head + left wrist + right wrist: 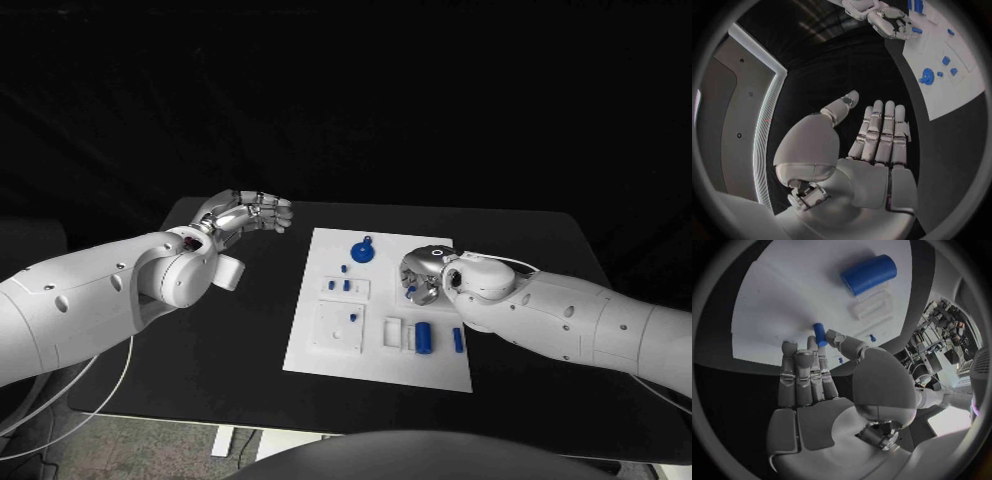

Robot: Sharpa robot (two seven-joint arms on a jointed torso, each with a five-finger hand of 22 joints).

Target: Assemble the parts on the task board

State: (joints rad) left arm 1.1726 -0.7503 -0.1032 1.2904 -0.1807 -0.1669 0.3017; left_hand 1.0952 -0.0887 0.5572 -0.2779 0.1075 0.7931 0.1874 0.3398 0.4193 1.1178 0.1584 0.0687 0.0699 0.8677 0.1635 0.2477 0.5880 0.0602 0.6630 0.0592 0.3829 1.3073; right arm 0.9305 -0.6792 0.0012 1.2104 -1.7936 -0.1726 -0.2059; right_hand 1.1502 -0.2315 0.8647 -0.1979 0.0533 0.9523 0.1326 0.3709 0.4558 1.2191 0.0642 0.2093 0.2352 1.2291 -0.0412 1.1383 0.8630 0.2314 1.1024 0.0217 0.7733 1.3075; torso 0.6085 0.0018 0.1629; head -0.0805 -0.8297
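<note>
Right wrist view shows my right hand [826, 390] about to pinch a small blue peg [819, 334] over the board [325, 352], its long axis running along my fingers [797, 375], while my left hand [248, 214], empty and spread, waits between three and four o'clock.

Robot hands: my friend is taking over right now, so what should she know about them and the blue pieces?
Left hand: open, fingers straight, holding nothing, over the bare table left of the white board.
Right hand: over the board's right side, about to pinch a small blue peg at its fingertips.
On the board: a round blue piece near the far edge, a blue cylinder and a thin blue piece near the front.
Done: right hand at the peg. Left: pick up the peg, place it, then the loose pieces.
</note>
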